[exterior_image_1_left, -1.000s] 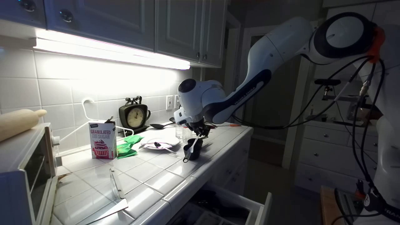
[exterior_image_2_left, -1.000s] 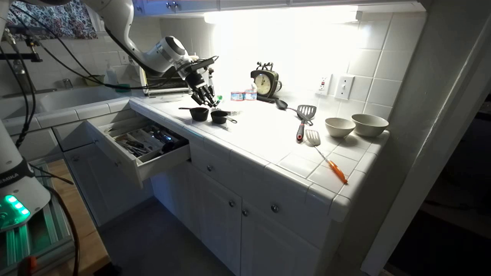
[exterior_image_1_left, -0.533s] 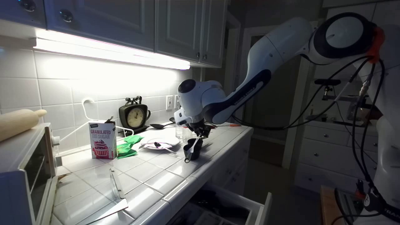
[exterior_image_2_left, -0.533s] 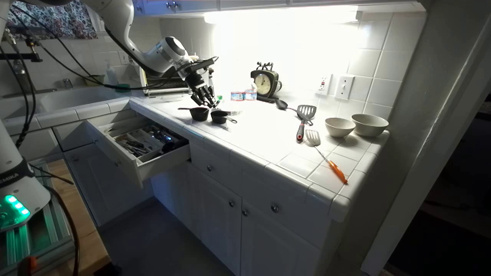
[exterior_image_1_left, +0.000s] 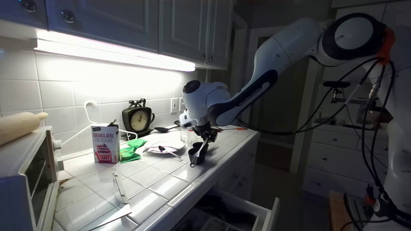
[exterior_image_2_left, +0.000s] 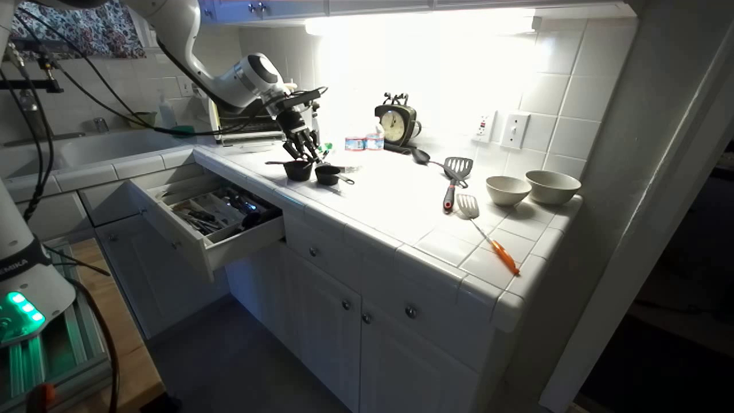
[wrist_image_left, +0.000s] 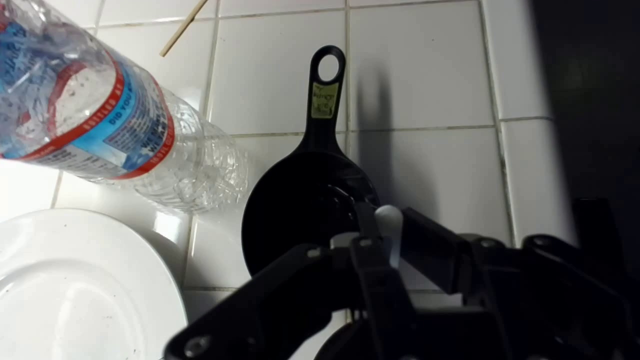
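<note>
My gripper (wrist_image_left: 388,231) is shut on a slim white utensil (exterior_image_1_left: 199,151); its pale rounded tip (wrist_image_left: 389,216) pokes up between the fingers. Two black measuring cups stand on the tiles below, the left one (exterior_image_2_left: 298,171) with its handle to the left, the right one (exterior_image_2_left: 327,175) with its handle to the right. In the wrist view the cup (wrist_image_left: 300,200) with a yellow-green label on its handle lies just under the fingertips. The utensil slants down across the cups in an exterior view; whether its lower end is inside one, I cannot tell.
A plastic bottle (wrist_image_left: 135,120) and a white plate (wrist_image_left: 80,300) are beside the cups. A sugar box (exterior_image_1_left: 106,144), green bag (exterior_image_1_left: 130,154) and clock (exterior_image_1_left: 138,119) stand along the wall. Below the counter edge a drawer (exterior_image_2_left: 241,249) hangs open. Bowls (exterior_image_2_left: 507,191) and spatulas (exterior_image_2_left: 468,206) lie farther along.
The gripper has dipped and tilted slightly, still holding the white utensil. The dark ring-shaped handle end at the cups has shifted a little.
</note>
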`<state>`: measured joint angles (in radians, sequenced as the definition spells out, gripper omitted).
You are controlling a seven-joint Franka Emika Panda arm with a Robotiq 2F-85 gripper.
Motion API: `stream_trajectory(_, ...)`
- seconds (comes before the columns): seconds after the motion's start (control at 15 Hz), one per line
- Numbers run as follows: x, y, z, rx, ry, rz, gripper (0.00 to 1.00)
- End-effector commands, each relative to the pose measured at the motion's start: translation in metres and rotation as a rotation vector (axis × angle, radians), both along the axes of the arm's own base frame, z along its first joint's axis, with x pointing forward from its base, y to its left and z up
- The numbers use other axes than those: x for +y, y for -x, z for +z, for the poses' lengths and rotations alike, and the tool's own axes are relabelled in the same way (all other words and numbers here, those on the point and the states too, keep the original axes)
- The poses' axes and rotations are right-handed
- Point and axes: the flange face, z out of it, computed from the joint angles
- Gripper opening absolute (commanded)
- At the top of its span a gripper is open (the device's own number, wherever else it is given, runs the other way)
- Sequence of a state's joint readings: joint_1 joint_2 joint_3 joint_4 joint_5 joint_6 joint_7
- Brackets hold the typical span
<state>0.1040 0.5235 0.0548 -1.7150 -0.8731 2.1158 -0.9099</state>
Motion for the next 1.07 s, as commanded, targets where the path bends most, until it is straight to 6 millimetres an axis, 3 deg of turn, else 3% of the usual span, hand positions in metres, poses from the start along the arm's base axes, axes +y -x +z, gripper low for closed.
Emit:
stream_trajectory(0.0, -0.0005, -0.0055, 0.0026, 0.016, -0.038, -0.044, 0.04)
stream_trajectory(1.0, -0.0059, -0.0083, 0.0119, 0.002, -0.113, -0.106, 0.04)
